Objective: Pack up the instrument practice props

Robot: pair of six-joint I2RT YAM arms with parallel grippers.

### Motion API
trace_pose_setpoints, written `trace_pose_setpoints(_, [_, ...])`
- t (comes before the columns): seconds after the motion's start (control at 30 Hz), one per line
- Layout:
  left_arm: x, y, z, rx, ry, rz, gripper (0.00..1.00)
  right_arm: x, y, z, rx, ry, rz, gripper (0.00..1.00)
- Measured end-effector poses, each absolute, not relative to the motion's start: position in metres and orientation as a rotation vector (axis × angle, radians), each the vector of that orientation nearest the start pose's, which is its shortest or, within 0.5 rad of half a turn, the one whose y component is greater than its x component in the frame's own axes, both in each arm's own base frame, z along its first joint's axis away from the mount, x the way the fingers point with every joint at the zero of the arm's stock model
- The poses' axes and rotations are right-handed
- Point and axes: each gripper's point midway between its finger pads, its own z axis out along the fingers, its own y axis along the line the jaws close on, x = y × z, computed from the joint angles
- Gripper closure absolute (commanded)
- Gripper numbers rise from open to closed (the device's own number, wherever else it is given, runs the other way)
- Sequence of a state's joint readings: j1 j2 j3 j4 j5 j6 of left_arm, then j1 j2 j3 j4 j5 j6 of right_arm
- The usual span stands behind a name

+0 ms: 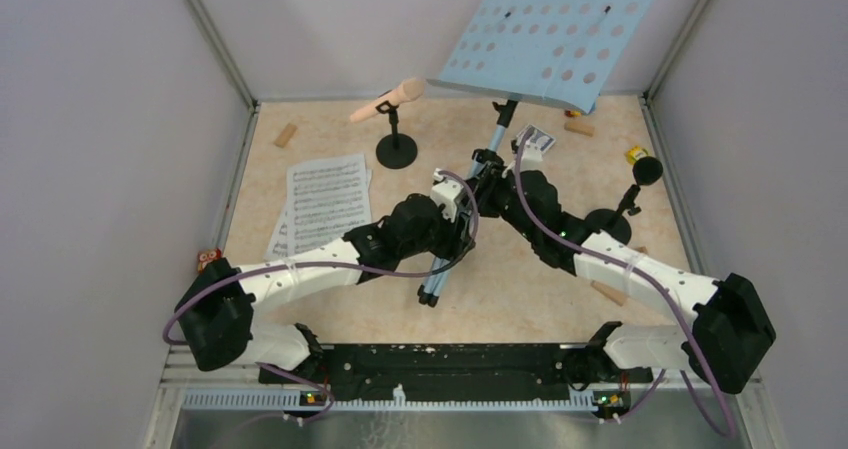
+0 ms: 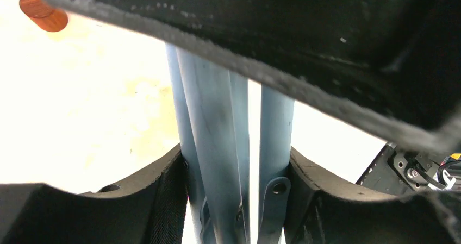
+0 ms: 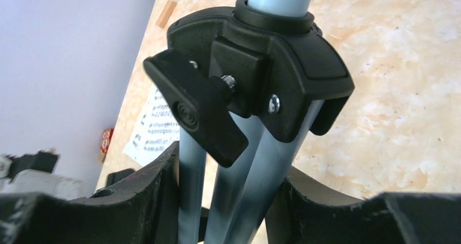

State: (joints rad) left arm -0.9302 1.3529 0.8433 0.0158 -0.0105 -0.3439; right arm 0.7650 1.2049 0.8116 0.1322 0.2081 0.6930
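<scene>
The light-blue perforated music rack (image 1: 555,34) stands tilted at the back right, its pole running down to folded grey tripod legs (image 1: 438,281). My left gripper (image 1: 455,209) is shut on the legs (image 2: 217,146), its fingers (image 2: 163,200) pressed against both sides. My right gripper (image 1: 490,174) is shut on the legs (image 3: 239,189) just under the black clamp collar (image 3: 255,81). White sheet-music pages (image 1: 325,204) lie at the left. A beige microphone (image 1: 390,99) sits in a black round-based holder (image 1: 396,152). A black microphone (image 1: 645,172) sits in the other holder (image 1: 608,224).
A small blue-patterned card box (image 1: 535,139) lies behind the grippers. Wooden blocks lie at the back left (image 1: 286,135), back right (image 1: 578,126) and near right (image 1: 608,292). A yellow toy (image 1: 635,154) and a red toy (image 1: 208,259) lie near the side walls.
</scene>
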Motion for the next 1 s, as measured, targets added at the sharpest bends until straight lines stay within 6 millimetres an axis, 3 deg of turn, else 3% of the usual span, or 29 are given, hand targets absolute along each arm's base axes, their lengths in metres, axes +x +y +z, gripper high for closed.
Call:
trace_pose_setpoints(0.2, [0.236,-0.338,0.147,0.644,2.115,-0.72,1.0,0.313,0.255,0.203,0.24,1.933,0.808,1.0])
trace_pose_setpoints(0.53, [0.242,-0.36,0.106,0.734,2.239,-0.656,1.0,0.33,0.213,0.12,0.449,2.081,0.716,1.0])
trace_pose_setpoints(0.67, [0.247,-0.367,0.085,0.774,2.284,-0.613,1.0,0.335,0.207,0.102,0.47,2.097,0.718,1.0])
trace_pose_setpoints(1.0, [0.254,-0.374,0.052,0.827,2.361,-0.538,1.0,0.34,0.198,0.072,0.47,2.107,0.725,0.57])
